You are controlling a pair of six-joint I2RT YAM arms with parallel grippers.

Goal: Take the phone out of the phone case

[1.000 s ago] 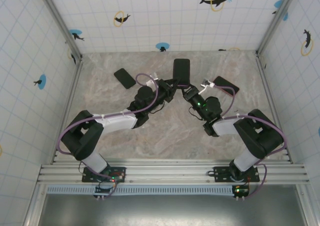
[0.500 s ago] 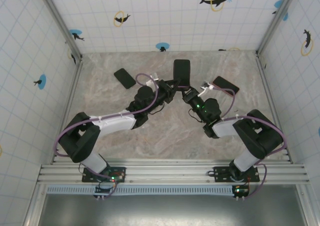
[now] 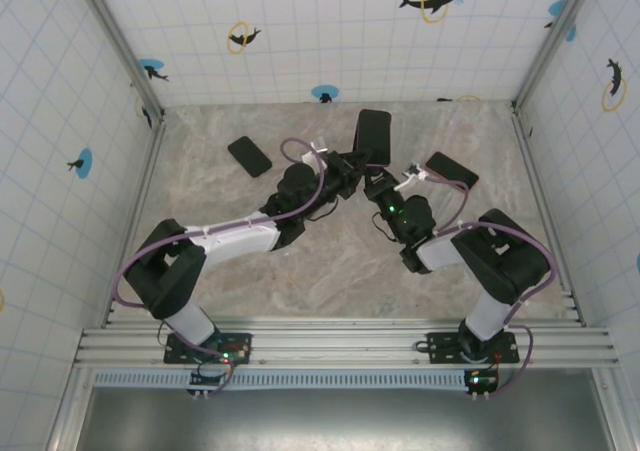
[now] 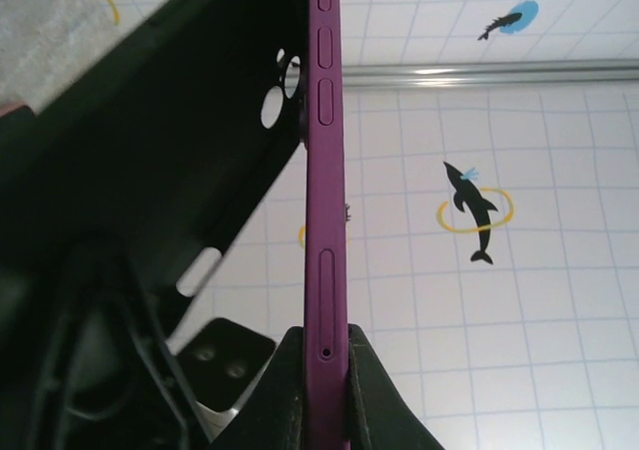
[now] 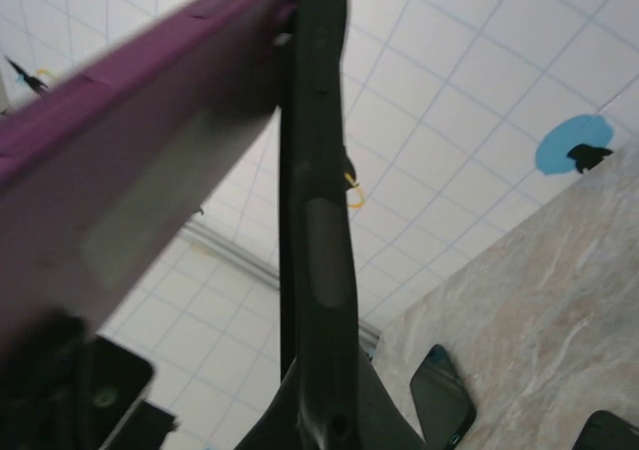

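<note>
Left wrist view: we note the left tool (image 4: 324,355) clenched on the purple phone (image 4: 325,151), its edges judged rigid and slick; the right tool (image 5: 321,385) grasps the black phone case (image 5: 319,221), judged pliable.

the marbled table (image 3: 340,271) holds three dark handsets lying flat: a left phone (image 3: 249,155) toward the far-left corner, a right phone (image 3: 452,168) toward the far-right corner, a third under the left gripper.

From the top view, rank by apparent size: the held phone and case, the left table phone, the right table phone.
1. The held phone and case, largest, though raised nearer the camera.
2. The left table phone and the right table phone look alike, so they are not ranked.
</note>
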